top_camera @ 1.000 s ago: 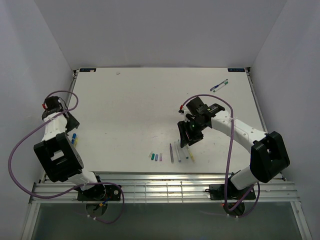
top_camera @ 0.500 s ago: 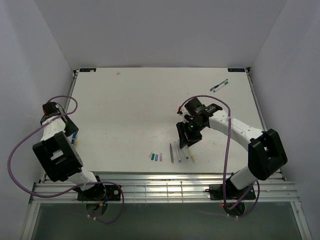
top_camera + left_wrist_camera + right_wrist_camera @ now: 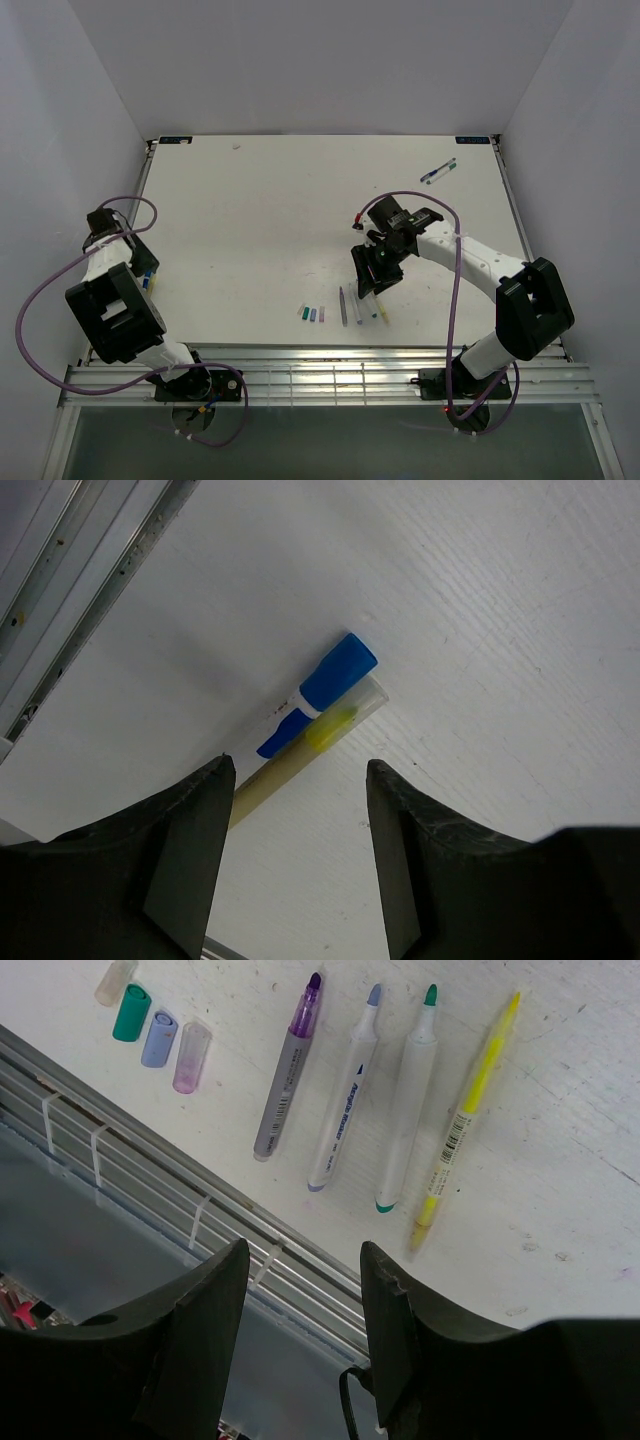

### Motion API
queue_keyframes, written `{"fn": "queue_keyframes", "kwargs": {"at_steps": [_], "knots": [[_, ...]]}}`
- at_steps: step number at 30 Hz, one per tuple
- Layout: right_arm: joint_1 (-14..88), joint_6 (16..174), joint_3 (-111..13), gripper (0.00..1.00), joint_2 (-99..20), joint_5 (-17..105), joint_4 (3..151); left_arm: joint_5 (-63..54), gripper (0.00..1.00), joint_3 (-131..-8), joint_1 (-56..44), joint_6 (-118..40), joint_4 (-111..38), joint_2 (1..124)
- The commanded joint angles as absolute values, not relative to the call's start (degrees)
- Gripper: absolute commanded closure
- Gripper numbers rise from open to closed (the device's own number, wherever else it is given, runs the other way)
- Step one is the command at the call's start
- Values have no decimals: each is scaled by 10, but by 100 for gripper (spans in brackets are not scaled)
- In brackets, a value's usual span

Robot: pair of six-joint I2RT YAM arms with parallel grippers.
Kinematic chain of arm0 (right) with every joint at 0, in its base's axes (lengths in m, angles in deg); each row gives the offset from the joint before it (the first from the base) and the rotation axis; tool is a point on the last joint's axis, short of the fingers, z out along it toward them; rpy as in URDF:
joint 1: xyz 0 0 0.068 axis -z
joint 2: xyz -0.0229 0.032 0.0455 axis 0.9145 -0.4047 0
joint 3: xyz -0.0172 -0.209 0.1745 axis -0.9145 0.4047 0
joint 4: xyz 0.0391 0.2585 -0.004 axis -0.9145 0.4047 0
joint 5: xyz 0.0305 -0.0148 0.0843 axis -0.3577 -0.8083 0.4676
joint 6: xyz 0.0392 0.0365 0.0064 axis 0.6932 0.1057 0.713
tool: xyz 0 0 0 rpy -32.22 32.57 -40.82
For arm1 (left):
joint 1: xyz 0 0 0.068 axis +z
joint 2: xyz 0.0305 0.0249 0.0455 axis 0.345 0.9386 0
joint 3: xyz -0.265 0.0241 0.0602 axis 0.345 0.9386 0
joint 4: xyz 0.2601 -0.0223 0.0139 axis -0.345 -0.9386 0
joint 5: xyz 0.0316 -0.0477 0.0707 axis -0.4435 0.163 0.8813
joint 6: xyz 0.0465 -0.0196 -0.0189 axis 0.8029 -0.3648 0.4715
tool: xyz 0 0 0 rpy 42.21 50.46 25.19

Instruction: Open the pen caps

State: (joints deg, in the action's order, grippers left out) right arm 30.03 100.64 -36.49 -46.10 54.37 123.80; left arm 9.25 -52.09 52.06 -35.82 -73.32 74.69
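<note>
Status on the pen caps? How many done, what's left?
Done: four pens lie uncapped in a row, four loose caps beside them. In hand: nothing; right gripper open above that row, left gripper open over a blue-capped pen and a clear-capped yellow pen, both still capped. Left: those two, plus maybe the far-right pair of pens, too small to judge.
</note>
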Motion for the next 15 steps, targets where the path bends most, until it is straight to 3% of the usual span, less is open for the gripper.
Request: {"fn": "queue_keyframes", "kwargs": {"at_steps": [1,9,10,11,15], "knots": [[297,996,-380,45,-459,547,1236,82,34,-527,529,-357,-734,736],[295,994,-373,45,-455,540,1234,52,32,-527,531,-358,-739,737],[296,994,-373,45,-454,540,1235,53,30,-527,532,-359,-739,737],[296,994,-372,45,-453,540,1234,56,14,-527,532,-359,-740,737],[296,993,-371,45,-452,538,1234,65,10,-526,531,-362,-740,732]]}}
